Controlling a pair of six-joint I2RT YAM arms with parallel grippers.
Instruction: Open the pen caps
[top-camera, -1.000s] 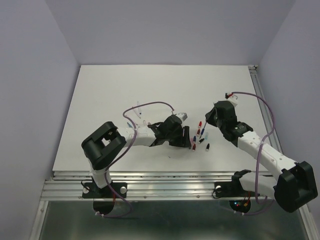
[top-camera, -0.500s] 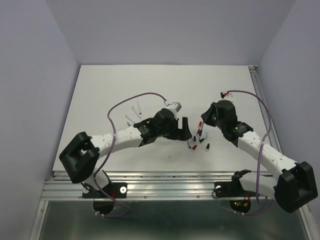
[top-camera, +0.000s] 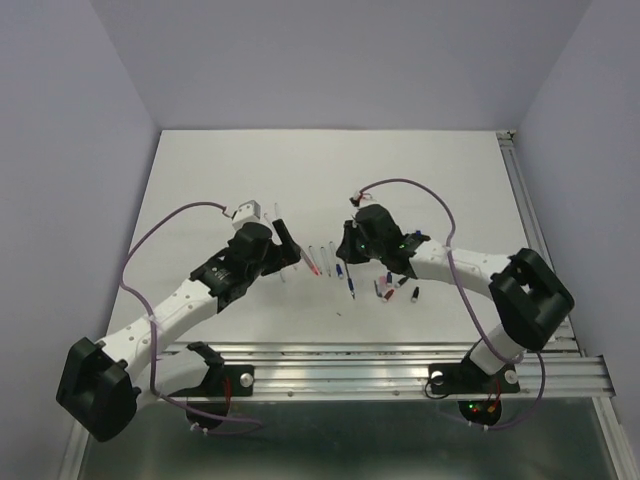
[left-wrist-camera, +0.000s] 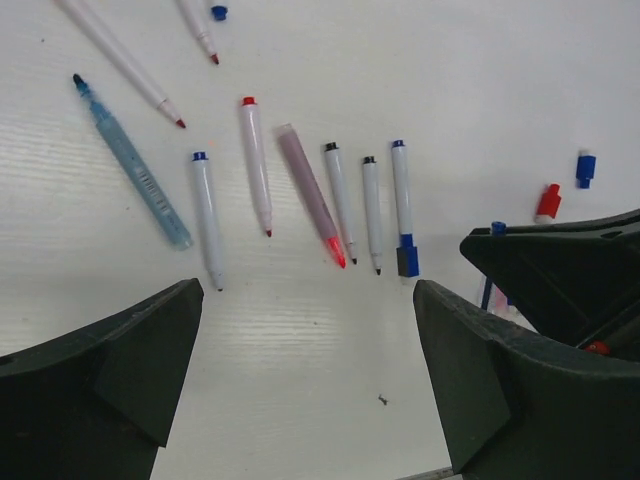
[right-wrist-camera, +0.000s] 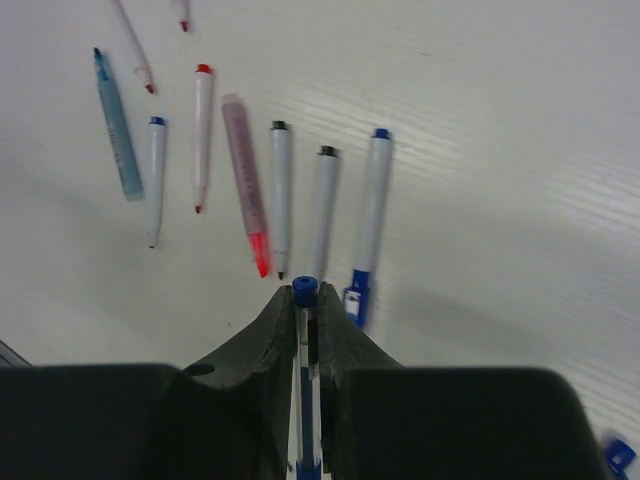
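A robotics lab cell: white table (top-camera: 200, 180), bare lavender walls (top-camera: 340, 60), aluminium rail (top-camera: 340, 358).

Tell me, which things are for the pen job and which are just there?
For the job: row of pens, blue-ended pen in the right gripper, loose blue cap, loose red cap, open left gripper.
Just there: purple cable, metal rail.
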